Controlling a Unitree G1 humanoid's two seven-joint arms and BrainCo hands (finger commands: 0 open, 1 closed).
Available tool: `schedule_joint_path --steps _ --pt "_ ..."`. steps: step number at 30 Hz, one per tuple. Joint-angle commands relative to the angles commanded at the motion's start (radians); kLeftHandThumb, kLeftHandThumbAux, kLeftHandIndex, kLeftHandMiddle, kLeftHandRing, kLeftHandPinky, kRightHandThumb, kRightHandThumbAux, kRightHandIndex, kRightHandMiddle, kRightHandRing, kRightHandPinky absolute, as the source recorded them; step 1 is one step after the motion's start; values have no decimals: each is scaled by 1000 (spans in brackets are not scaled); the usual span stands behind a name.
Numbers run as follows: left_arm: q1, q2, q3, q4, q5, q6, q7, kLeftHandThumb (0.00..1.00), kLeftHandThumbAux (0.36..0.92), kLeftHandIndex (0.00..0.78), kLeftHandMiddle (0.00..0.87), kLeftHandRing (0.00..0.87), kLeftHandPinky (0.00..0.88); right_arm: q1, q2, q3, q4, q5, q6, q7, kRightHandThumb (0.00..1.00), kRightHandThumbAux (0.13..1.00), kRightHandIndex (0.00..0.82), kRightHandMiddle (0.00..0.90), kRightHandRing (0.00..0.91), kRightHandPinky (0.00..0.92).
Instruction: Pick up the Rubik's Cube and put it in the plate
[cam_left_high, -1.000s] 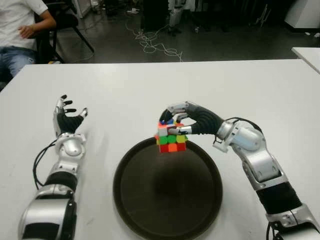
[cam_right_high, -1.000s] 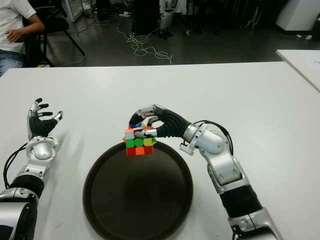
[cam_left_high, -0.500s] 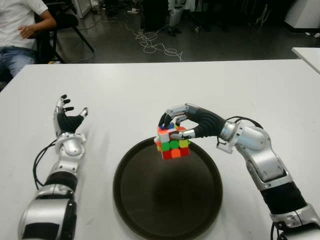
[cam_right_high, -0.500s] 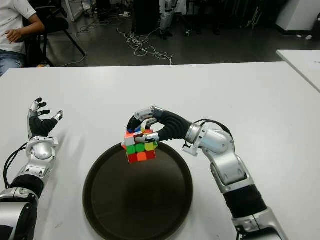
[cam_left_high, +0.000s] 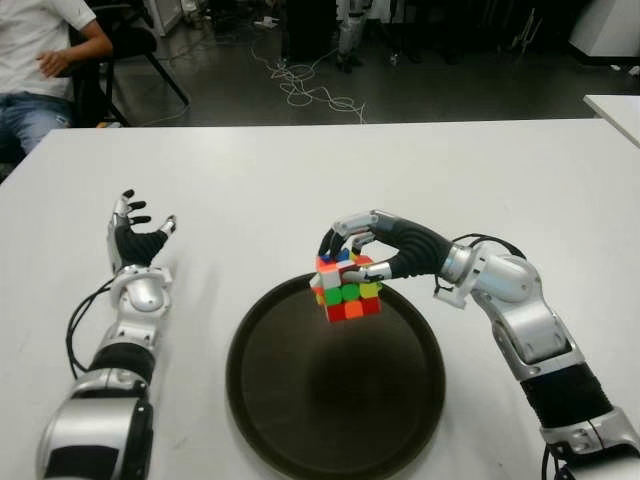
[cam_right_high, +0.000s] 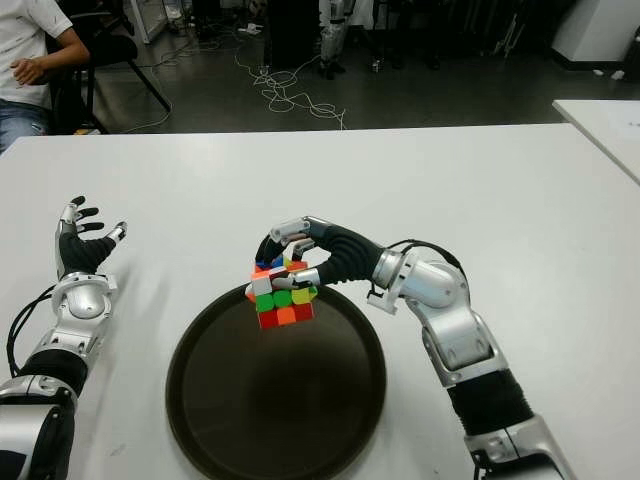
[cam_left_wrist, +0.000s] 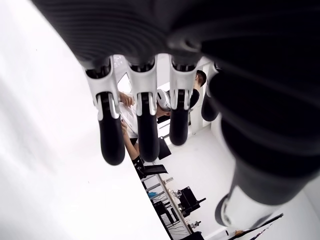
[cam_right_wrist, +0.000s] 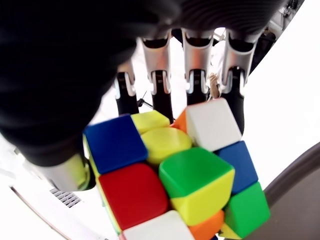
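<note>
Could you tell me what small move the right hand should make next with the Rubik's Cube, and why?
Probably carry it a little farther in over the plate and lower it before letting go. The right hand grips the Rubik's Cube from above, and it shows over the plate's far rim rather than its middle. The left hand is open on the table's left side.

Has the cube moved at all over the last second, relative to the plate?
Yes. Held in the right hand, the Rubik's Cube has come slightly toward the robot, from the plate's far rim to just inside it.
</note>
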Motion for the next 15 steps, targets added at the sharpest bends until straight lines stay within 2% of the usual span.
schedule_joint_path --steps 9,13,15 --pt "3 4 -5 7 9 -25 7 127 789 120 218 276 375 -10 9 1 30 -2 -18 -9 688 722 436 801 813 814" --pt "4 5 -6 9 11 -27 10 125 800 121 232 299 418 -10 11 3 41 -15 -33 -21 682 725 434 780 803 804" --pt "3 5 -6 11 12 -24 10 123 800 121 239 317 446 -10 12 4 48 -37 -53 -41 680 726 432 736 765 758"
